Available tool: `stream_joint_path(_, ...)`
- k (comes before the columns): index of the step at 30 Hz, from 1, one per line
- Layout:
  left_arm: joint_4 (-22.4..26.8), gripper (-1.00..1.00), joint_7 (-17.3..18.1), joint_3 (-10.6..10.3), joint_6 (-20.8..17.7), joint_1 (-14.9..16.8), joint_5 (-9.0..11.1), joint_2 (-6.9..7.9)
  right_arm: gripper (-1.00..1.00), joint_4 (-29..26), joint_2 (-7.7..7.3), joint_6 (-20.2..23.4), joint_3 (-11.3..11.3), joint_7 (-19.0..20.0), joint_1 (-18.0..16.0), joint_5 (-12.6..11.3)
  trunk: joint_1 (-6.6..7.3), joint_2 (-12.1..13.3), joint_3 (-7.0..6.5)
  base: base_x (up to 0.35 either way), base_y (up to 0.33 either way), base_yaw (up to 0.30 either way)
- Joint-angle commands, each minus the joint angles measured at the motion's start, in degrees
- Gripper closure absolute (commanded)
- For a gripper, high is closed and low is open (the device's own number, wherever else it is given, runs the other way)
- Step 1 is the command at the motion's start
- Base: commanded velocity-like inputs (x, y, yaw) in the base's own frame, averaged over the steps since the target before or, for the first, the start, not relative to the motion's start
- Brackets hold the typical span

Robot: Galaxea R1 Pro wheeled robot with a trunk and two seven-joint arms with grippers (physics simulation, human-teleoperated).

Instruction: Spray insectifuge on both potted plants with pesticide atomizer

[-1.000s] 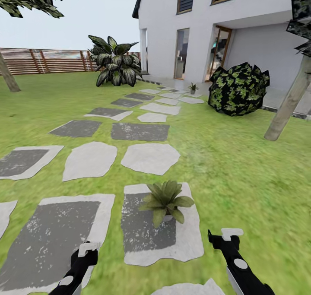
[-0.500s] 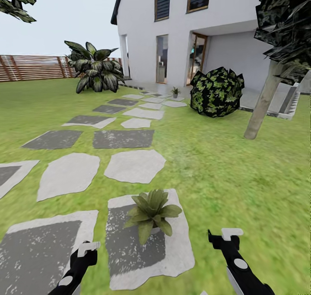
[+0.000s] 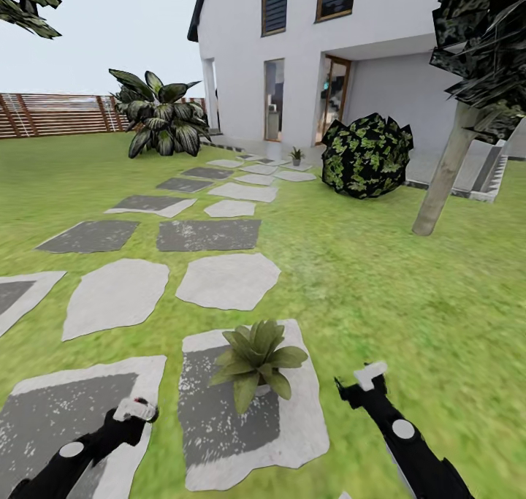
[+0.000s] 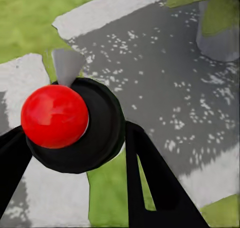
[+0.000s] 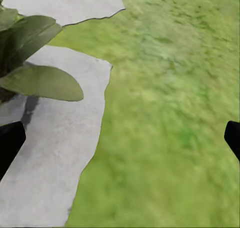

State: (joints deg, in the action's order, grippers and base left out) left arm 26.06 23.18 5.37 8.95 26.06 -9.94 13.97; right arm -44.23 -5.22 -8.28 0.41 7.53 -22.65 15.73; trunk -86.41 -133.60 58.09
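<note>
We find one potted plant (image 3: 256,356) on a stepping stone (image 3: 299,418) between our arms, a second (image 3: 296,155) near the house. Right gripper (image 3: 357,383) spread wide, empty; left gripper (image 3: 136,410) state undeterminable. Atomizer unlocated; likely light, rigid, best grasped mid-body

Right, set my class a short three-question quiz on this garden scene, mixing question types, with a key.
1. True or false: the small green leafy potted plant stands on bare grass.
2. Where is the round dark-leaved bush? A) against the wooden fence B) in front of the white house C) touching the nearby plant
3. Fill the gap: the right gripper has its jaws ____.

Key
1. False: it stands on a grey stepping stone.
2. B
3. open
</note>
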Motion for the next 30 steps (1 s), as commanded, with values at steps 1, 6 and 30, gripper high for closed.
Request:
stream_joint_path(1,0.04,1.0,2.4,0.46,0.07,0.13,-2.22,0.51,-1.0,-0.91,-0.04,0.01,0.02,4.39,-0.02,1.03,0.01,-0.02,0.05,0.0,0.0,0.0)
stream_joint_path(6,0.36,1.0,12.97,0.59,-0.48,1.16,-12.85,1.45,-1.0,-4.05,-0.01,2.36,0.14,20.67,-0.09,2.18,0.01,-0.02,0.05,0.0,0.0,0.0)
stream_joint_path(30,0.44,1.0,31.83,-3.6,-7.21,6.35,-39.62,-8.73,1.0,-7.17,7.12,11.05,18.92,37.86,-0.72,10.77,0.01,-0.02,0.05,0.0,0.0,0.0)
